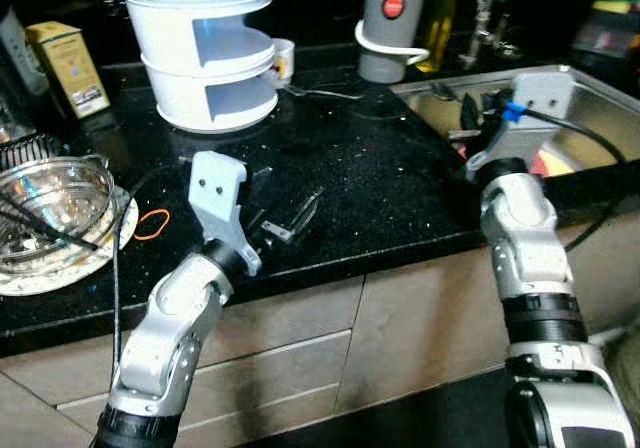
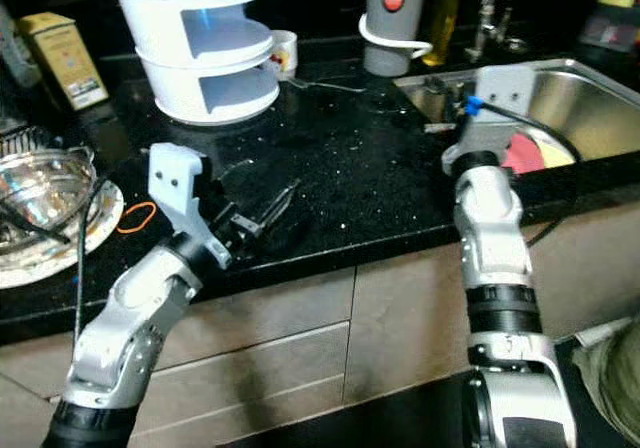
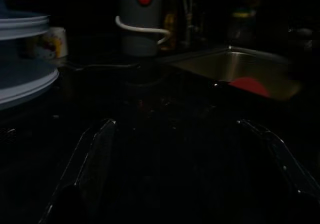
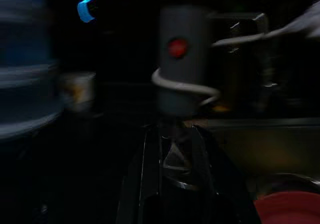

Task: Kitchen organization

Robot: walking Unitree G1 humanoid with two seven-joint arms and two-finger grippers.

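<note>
Our left gripper (image 3: 185,174) hovers wide open, empty, over the counter's (image 1: 400,188) front edge; our right gripper (image 4: 172,184) seems pinched on something metallic, perhaps cutlery, stiff and slippery, at the sink (image 1: 590,108) rim

A glossy black speckled stone counter (image 1: 400,183) runs above pale beige flat-fronted cabinet drawers (image 1: 300,368); a stainless steel sink (image 2: 590,98) is set at its right end.

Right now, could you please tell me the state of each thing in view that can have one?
left gripper: open, low over the black counter
right gripper: closed, at the sink's edge
white tiered rack: upright
grey appliance: upright, cord wrapped around it
steel bowl: upright on plate
</note>
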